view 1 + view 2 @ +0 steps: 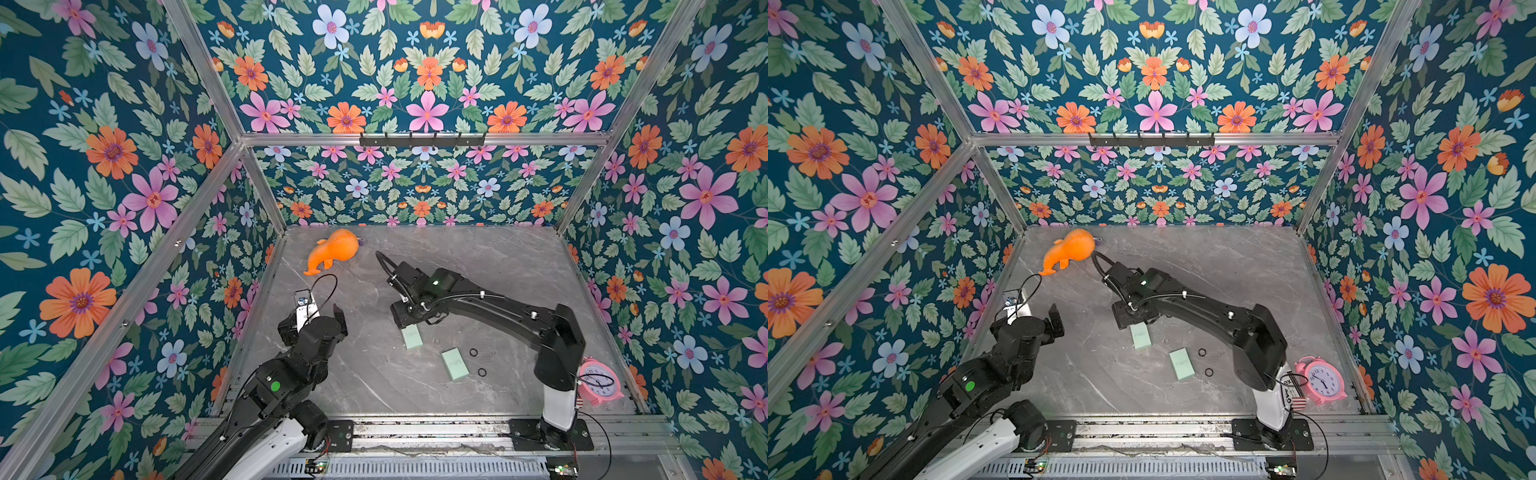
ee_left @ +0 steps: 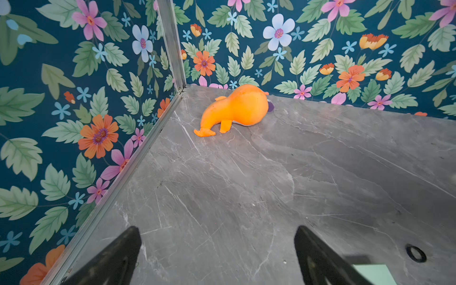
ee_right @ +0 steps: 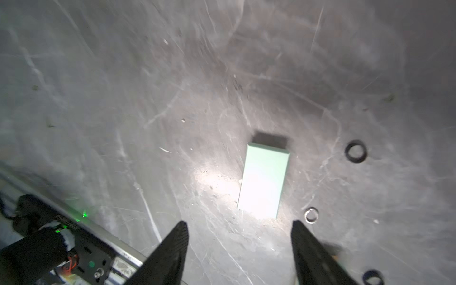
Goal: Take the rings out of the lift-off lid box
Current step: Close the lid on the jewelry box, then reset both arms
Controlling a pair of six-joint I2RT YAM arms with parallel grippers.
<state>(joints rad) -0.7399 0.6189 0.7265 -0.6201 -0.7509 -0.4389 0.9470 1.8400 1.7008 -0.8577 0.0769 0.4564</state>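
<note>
- We count two mint-green box pieces [image 1: 412,336] [image 1: 455,364], seen in both top views.
- We count three rings [image 3: 355,151] [image 3: 311,214] [image 3: 372,277] in the right wrist view: two black, one pale. Both top views show only two clearly.
- One orange plush toy [image 1: 332,251].
- One pink alarm clock [image 1: 1323,380].
- Two black robot arms [image 1: 316,345] [image 1: 498,307], one per side.

Illumination and sharpness across the four views.
Both top views: bright, even, sharp; soft shadows on the table [image 1: 519,266]; wall flowers [image 1: 112,151] loom larger toward 9 and 3 o'clock. Left wrist view: sharp. Right wrist view: motion-blurred, dim corners, white glare washing the mint-green box [image 3: 264,180], hard shadow at one short end.
</note>
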